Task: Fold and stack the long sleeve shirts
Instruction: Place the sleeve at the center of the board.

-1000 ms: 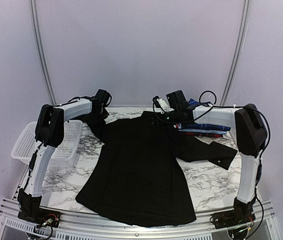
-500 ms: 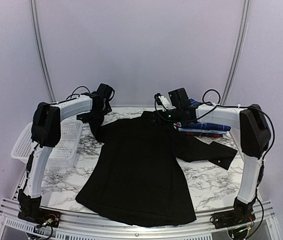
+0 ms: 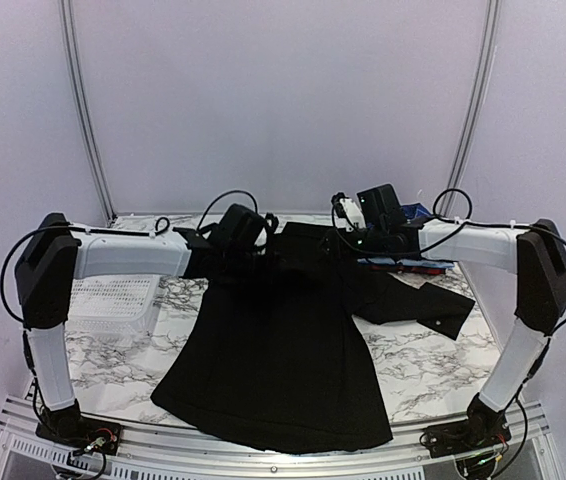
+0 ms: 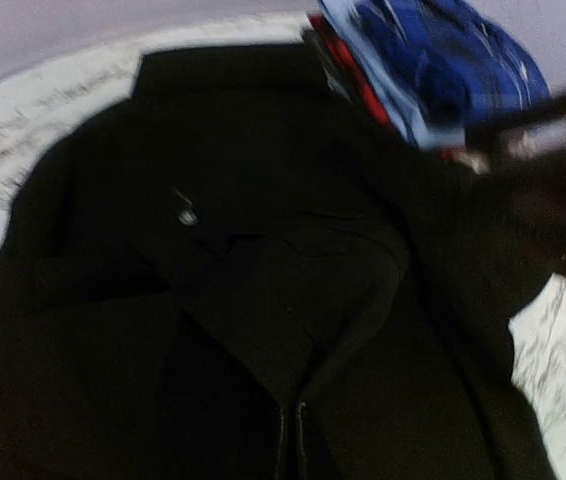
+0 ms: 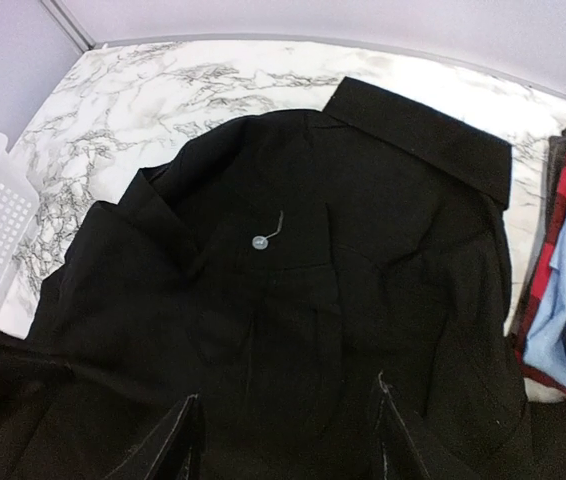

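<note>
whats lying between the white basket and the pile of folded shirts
The black shirt, spread on the marble table, fills the stretch between basket and folded pile; the top external view shows it.

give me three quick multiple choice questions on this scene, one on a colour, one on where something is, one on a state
1. What colour is the spread shirt?
A red
B black
C light blue

2. Where is the folded pile?
A on top of that shirt
B at the far right of the table
C at the near left corner

3. How is the right claw?
A open
B shut on a sleeve
C shut on the pile

Answers:
1. B, the cloth is black all over.
2. B, it sits by the shirt's right sleeve.
3. A, its fingers stand apart in the right wrist view.
</note>
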`<state>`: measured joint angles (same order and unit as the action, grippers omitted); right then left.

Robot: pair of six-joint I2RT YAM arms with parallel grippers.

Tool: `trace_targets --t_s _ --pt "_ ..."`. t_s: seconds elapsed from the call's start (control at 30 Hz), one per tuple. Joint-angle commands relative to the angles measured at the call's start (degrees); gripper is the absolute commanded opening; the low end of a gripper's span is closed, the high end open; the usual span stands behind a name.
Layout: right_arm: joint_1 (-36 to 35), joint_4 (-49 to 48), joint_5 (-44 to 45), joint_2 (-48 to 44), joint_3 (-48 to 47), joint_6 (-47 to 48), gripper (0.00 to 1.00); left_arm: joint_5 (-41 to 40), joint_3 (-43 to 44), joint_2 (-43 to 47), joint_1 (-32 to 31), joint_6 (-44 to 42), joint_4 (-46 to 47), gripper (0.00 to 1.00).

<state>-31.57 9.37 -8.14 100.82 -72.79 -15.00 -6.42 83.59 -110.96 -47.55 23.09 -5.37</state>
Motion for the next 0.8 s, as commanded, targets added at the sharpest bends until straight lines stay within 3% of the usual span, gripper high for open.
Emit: trace_targets --t_s 0.0,0.1,0.17,0.43,0.77 --pt "0.5 -1.8 3.0 -3.5 2.8 -1.7 0.52 10.6 -7.7 -0.5 -0.4 -3.7 2.9 0.16" --pt "0.4 -1.1 2.9 -3.3 3.0 -1.0 0.54 9.5 -9.9 1.7 -0.4 -3.2 3.0 0.41" --pt "0.1 -1.1 2.4 -2.6 2.5 -0.1 0.55 7.7 -10.6 3.7 -0.3 -2.6 2.9 0.48" --pt "-3.8 2.3 1.0 6.1 -5.6 3.1 0.59 -1.3 -13.4 9.8 0.5 6.2 -2.4 0.52" --pt "-13.6 9.8 14.1 20.6 -22.1 1.8 0.68 -1.9 -25.1 20.1 1.5 12.7 -8.5 0.52"
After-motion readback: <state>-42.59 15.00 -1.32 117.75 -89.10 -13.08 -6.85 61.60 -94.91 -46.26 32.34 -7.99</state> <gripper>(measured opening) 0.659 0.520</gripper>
